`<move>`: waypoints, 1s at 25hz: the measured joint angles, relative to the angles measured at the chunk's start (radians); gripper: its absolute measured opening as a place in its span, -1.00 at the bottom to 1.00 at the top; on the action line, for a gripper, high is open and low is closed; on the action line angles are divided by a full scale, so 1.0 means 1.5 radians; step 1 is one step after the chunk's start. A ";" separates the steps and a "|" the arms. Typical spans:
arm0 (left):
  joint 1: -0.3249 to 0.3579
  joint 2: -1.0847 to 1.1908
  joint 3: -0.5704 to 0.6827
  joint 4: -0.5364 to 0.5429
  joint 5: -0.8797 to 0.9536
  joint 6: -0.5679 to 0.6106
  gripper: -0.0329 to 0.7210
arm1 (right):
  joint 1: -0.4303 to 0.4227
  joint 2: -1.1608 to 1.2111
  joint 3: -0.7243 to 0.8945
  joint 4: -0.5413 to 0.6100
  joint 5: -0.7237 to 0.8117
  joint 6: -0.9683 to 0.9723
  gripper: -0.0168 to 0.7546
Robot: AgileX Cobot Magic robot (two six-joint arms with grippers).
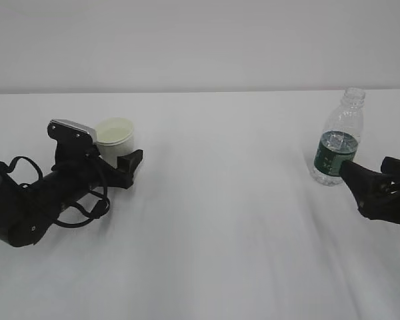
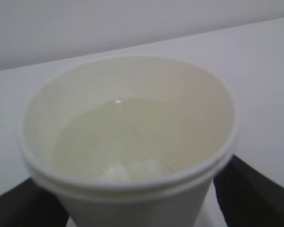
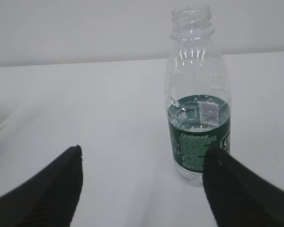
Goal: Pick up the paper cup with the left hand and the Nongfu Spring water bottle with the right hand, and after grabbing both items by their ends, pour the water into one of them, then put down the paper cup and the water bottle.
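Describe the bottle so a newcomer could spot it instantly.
On the white table, look to the right side, just ahead of the right gripper. The water bottle stands upright there: clear ribbed plastic, capless, with a dark green label band. It is taller than the cream paper cup far to the left.

White table (image 1: 220, 220) across the whole lower frame. At left, upright on it, paper cup (image 1: 115, 139); at far right, upright, uncapped C'estbon water bottle (image 1: 339, 140), partly filled.
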 joint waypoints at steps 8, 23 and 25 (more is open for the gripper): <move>0.000 -0.044 0.077 -0.023 0.000 0.000 0.84 | 0.000 0.000 0.011 0.001 0.000 0.000 0.58; 0.000 -0.191 0.236 -0.044 0.000 0.000 0.82 | 0.000 -0.080 0.116 0.005 0.000 -0.001 0.57; 0.000 -0.222 0.259 -0.045 0.000 0.000 0.81 | 0.000 -0.119 0.122 0.006 0.000 -0.003 0.57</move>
